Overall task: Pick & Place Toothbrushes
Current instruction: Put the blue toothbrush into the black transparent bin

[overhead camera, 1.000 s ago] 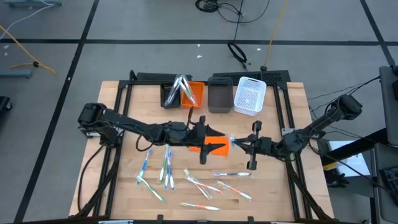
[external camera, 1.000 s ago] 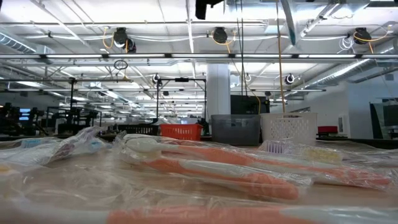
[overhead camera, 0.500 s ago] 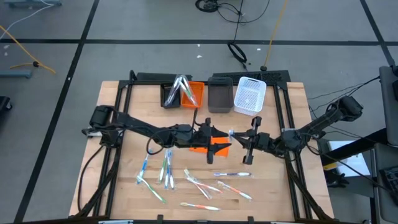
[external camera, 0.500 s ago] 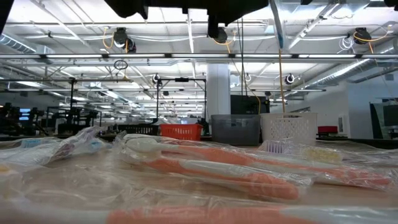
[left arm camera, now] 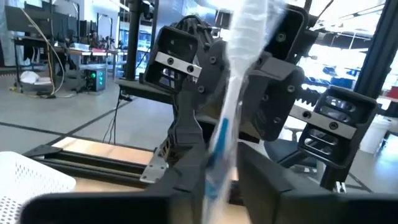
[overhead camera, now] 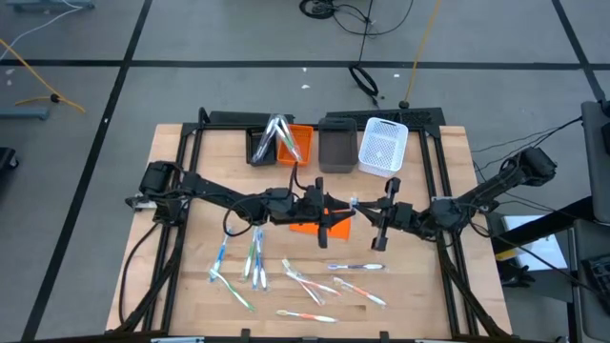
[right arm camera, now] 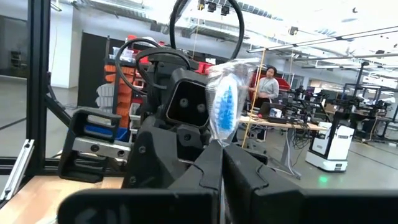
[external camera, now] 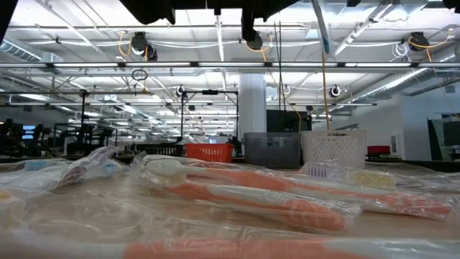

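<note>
A toothbrush (overhead camera: 355, 204) in a clear wrapper with blue accents stands nearly upright in mid-air above the orange sheet (overhead camera: 307, 227). It is between my left gripper (overhead camera: 334, 211) and my right gripper (overhead camera: 370, 215). The two grippers face each other, both about level, and only the right is shut on this toothbrush, the left still closing around it. The left wrist view has it (left arm camera: 231, 106) rising between the left fingers. The right wrist view has its wrapped blue end (right arm camera: 225, 107) above the right fingers. Several more toothbrushes (overhead camera: 254, 257) lie flat on the table's near half. My left gripper has the toothbrush's lower shaft (left arm camera: 216, 163) between its two fingers, coming level from the table's left, fingers across the brush. The brush stands upright, clear of the table. My right gripper pinches the wrapped toothbrush just below its blue end (right arm camera: 221, 140) between shut fingers, level from the table's right, the brush rising above the fingertips.
Along the far edge stand a black bin (overhead camera: 259, 145) holding wrapped toothbrushes, an orange bin (overhead camera: 299, 143), a grey bin (overhead camera: 336, 148) and a white mesh bin (overhead camera: 383, 147). Wrapped orange toothbrushes (external camera: 244, 198) lie close to the low camera. Black frame rails (overhead camera: 186, 181) flank the table.
My left gripper has moved toward the table's right, up to the right gripper, sinking a little. Its fingers have narrowed around the toothbrush that the right gripper holds. The toothbrush has stayed upright and clear of the table.
</note>
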